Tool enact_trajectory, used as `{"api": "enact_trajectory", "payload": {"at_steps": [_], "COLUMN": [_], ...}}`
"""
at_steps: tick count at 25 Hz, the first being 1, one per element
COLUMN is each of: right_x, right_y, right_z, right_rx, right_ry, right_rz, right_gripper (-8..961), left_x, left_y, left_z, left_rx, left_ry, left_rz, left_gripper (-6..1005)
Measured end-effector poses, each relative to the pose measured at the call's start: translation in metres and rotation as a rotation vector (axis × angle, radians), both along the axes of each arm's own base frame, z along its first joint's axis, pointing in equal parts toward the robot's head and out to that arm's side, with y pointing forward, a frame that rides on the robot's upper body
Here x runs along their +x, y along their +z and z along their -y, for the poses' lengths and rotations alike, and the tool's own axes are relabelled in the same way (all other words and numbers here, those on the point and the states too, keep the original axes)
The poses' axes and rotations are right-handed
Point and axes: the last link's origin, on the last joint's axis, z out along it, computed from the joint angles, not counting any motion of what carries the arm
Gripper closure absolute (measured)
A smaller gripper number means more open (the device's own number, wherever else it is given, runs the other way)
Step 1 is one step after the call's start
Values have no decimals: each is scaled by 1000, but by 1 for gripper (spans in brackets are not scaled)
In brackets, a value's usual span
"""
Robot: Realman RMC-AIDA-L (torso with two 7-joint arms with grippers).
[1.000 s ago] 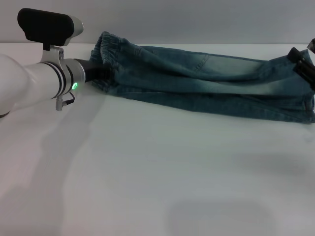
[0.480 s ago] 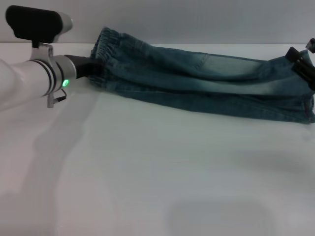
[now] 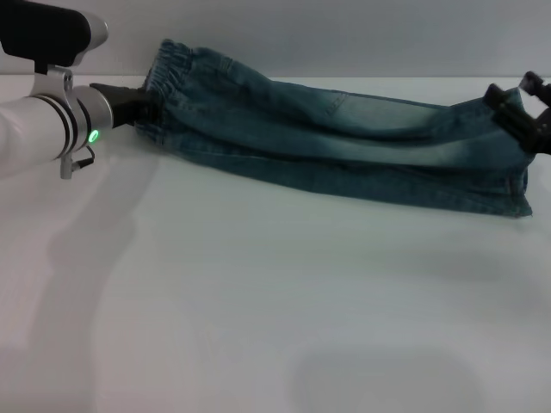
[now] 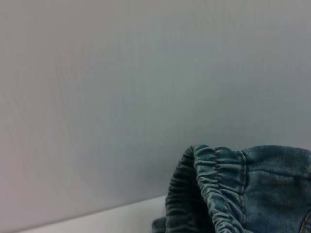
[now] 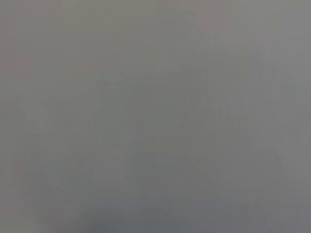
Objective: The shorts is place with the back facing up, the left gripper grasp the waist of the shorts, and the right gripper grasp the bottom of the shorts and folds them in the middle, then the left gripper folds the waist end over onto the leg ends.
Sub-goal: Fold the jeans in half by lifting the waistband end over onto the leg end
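Observation:
The faded blue denim shorts (image 3: 344,138) lie folded lengthwise in a long strip across the far part of the white table (image 3: 258,301). My left gripper (image 3: 142,110), black on a silver-white arm with a green light, is shut on the waist (image 3: 172,64) at the strip's left end and holds it slightly raised. The left wrist view shows the puckered waist (image 4: 214,189) close up against the wall. At the far right my right gripper (image 3: 516,120) is part open at the leg ends (image 3: 519,185); only its black prongs show. The right wrist view shows only plain grey.
A grey wall (image 3: 344,34) stands right behind the shorts along the table's far edge. The white tabletop stretches from the shorts toward me, crossed by soft shadows of the arms.
Both grippers have moved left, the left one carrying the shorts with it. The waist end now sits farther left and a little higher, and the leg ends have pulled in from the right edge.

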Motion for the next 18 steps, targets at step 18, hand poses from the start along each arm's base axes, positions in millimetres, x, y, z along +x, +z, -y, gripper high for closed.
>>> {"api": "enact_trajectory", "payload": {"at_steps": [18], "right_x": [-6], "right_y": [-10], "right_z": [-25], "right_rx": [85], "right_ry": [-54], "right_rz": [69], "right_gripper": [302], "left_x": [53], "left_y": [18], "left_z": [-12], "left_rx": [25], "left_ry": [-189], "left_rz": [-23], "left_gripper": [937]}}
